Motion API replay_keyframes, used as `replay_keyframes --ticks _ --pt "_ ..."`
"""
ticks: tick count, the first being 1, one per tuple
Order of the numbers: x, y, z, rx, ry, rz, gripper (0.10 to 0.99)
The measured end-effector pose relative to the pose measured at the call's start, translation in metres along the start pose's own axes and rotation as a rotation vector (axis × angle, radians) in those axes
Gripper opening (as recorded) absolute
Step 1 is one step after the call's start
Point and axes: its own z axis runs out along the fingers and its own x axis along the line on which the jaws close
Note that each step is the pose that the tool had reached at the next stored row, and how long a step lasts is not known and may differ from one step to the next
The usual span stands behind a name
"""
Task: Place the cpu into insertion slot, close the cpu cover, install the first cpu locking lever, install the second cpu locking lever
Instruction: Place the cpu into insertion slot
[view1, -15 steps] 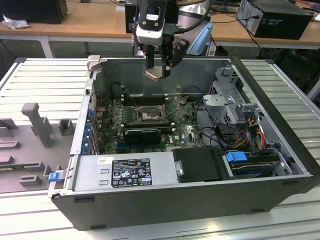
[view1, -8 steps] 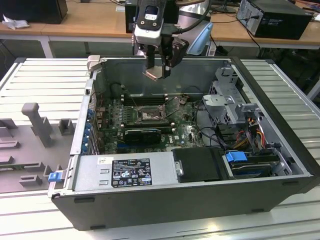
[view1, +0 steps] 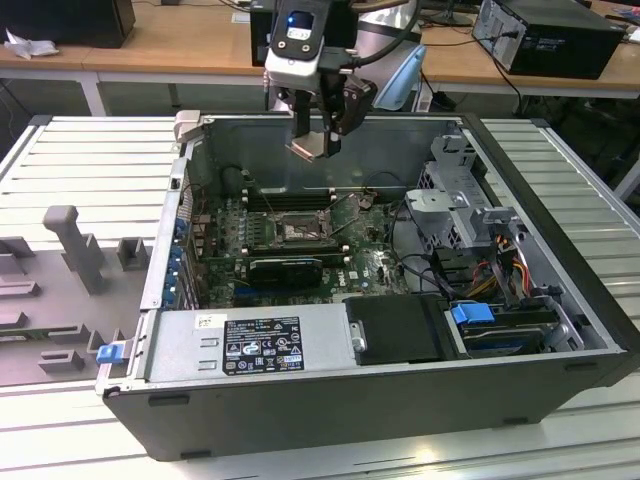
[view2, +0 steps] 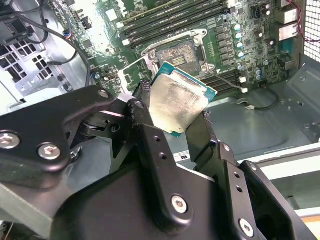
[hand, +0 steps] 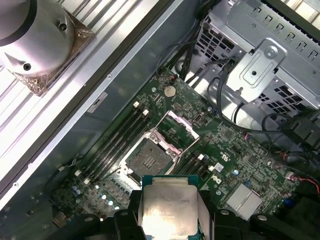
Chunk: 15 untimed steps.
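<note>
Silver-grey cpu (view2: 177, 100) pinched at two edges by the black tool (view2: 174, 106), high above the motherboard (hand: 235, 150). The insertion slot (hand: 148, 159) lies bare below (cpu cover (hand: 176, 131) standing open). Seating it well probably needs the chip level and squared to the socket.

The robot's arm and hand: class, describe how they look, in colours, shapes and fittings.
The arm is silver-grey with a pale blue joint cap; its wrist carries a white housing with a lit blue display. The hand is matte black, built of angular linked bars fastened with silver screws.
</note>
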Motion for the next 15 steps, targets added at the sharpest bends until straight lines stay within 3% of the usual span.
replay_keyframes --ticks 15 --pt "0.0000 0.0000 0.0000 -0.001 -0.0056 0.063 0.529"
